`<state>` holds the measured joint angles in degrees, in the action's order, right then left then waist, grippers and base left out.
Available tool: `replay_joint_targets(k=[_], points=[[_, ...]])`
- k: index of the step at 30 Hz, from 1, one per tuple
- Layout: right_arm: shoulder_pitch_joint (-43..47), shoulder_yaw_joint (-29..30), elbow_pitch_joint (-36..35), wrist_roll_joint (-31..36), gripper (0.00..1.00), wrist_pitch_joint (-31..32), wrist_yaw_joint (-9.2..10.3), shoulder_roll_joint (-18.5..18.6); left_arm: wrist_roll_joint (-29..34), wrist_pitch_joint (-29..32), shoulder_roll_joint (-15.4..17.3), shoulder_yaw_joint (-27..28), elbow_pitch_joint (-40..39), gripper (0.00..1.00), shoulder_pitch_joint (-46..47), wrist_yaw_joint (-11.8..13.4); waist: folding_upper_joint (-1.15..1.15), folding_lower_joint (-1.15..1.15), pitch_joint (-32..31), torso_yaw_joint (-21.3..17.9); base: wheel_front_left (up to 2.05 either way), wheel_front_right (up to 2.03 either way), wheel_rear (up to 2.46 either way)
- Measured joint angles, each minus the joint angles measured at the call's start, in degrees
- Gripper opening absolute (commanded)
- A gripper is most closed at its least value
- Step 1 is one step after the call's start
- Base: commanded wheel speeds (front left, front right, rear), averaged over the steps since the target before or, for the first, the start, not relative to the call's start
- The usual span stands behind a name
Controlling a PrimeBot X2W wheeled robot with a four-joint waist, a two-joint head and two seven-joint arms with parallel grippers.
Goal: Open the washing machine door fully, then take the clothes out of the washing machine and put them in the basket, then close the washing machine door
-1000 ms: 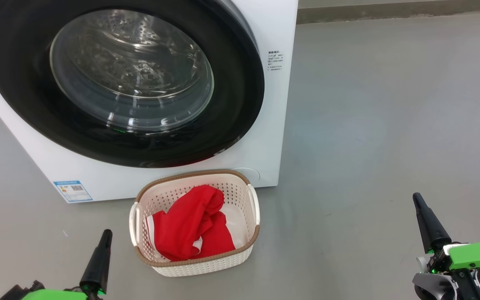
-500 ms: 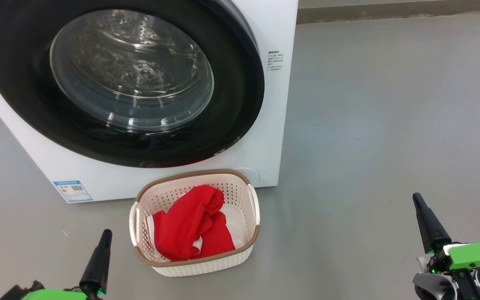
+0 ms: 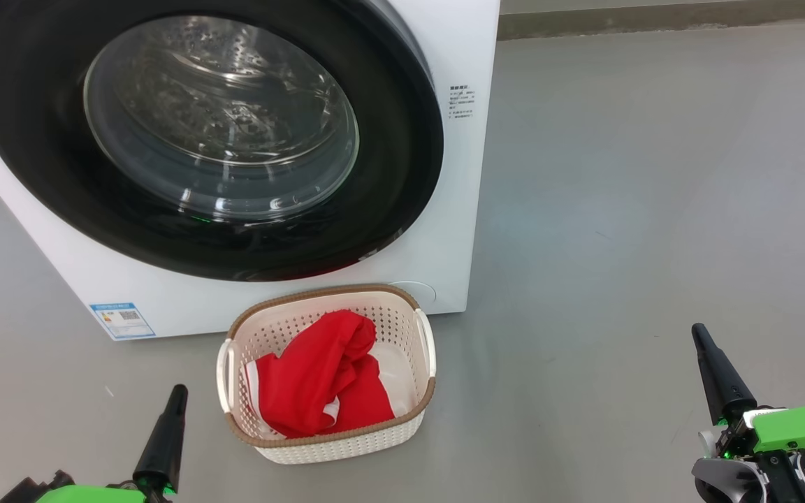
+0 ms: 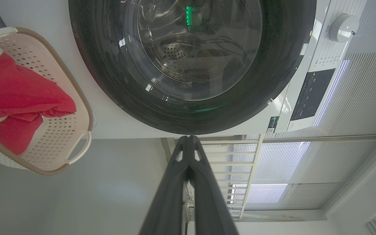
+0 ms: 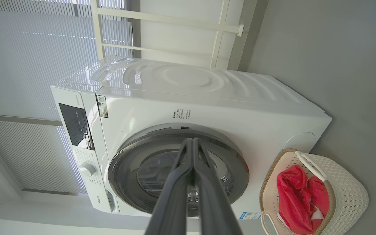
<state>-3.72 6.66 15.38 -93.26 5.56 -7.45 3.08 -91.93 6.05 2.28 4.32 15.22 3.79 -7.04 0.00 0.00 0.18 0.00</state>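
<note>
1. My left pincer (image 3: 177, 392), two long dark fingers, rests at the near left with fingers pressed together on nothing; my right pincer (image 3: 700, 332) rests at the near right, likewise closed and empty.
2. The large round glossy black washing machine door (image 3: 214, 133) with its bulging glass window lies flat against the big white front-loading washing machine (image 3: 444, 258); through the glass I see bare perforated drum, no fabric.
3. The bright red soft clothes (image 3: 318, 384) lie heaped in the small cream perforated plastic basket (image 3: 336, 447) with a brown rim; it stands on the grey floor (image 3: 619, 209) just in front of the machine, between my pincers, nearer the left one.
4. I judge all three parts of the task done; the step in hand is to finish cleanly.
5. To do that well: hold both arms low and apart from the basket so no handle gets knocked; look along the door's rim for a gap, since I cannot tell whether the latch has caught; if not, press closed fingertips on the black ring, not the glass.
</note>
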Motion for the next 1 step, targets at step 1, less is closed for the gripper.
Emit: replay_joint_targets(k=[1], points=[[0.0, 0.01, 0.0, 0.01, 0.0, 0.0, 0.0, 0.0, 0.0, 0.0, 0.0, 0.0, 0.0, 0.0, 0.0, 0.0, 0.0, 0.0, 0.0, 0.0, 0.0, 0.0, 0.0]])
